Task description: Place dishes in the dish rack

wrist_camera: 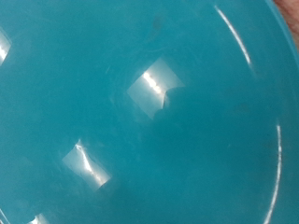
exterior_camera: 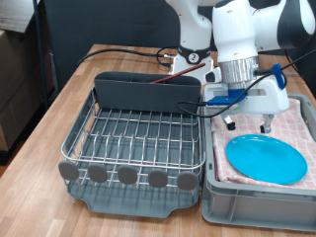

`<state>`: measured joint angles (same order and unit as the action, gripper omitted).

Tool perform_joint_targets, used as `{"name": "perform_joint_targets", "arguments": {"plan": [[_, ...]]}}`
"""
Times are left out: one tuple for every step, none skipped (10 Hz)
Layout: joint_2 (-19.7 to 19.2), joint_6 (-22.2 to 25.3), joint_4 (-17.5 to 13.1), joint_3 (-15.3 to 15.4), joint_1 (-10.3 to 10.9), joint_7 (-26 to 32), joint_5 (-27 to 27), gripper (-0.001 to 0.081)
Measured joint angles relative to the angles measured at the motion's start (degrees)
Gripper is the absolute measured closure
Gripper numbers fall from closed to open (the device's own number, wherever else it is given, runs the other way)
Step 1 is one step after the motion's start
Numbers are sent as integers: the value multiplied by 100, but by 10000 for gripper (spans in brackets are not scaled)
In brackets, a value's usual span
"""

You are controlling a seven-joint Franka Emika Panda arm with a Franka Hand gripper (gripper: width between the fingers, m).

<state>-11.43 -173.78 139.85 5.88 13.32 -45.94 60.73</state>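
The rack (exterior_camera: 133, 138) stands on the table (exterior_camera: 69, 84), at the exterior view's left, on its tray (exterior_camera: 128, 197). The caddy (exterior_camera: 146, 91) sits along the rack's far side. Just beside the rack, at the exterior view's right, stands the bin (exterior_camera: 257, 207). A cloth (exterior_camera: 301, 128) lies in the bin, and 1 plate (exterior_camera: 267, 158) lies flat on the cloth. The gripper (exterior_camera: 247, 123) hangs above the plate's far edge. The plate (wrist_camera: 149, 112) fills the wrist view.

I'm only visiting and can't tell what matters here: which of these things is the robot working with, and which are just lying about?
Part of the job:
- blue plate, lying on the cloth
- dish rack, no dishes showing in it
- gripper, hanging just above the plate

Just lying about:
- grey bin
- pink checkered cloth
- wooden table
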Motion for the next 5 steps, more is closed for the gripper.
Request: {"name": "perform_joint_targets", "arguments": {"plan": [[-45,19,-35,-1,-2,35,0,3],[-82,35,-65,-3,-2,48,-3,3],[-110,47,-86,-8,-3,50,-7,3],[-140,55,-101,-18,-2,50,-21,3],[-165,64,-112,-36,-2,49,-46,3]]}}
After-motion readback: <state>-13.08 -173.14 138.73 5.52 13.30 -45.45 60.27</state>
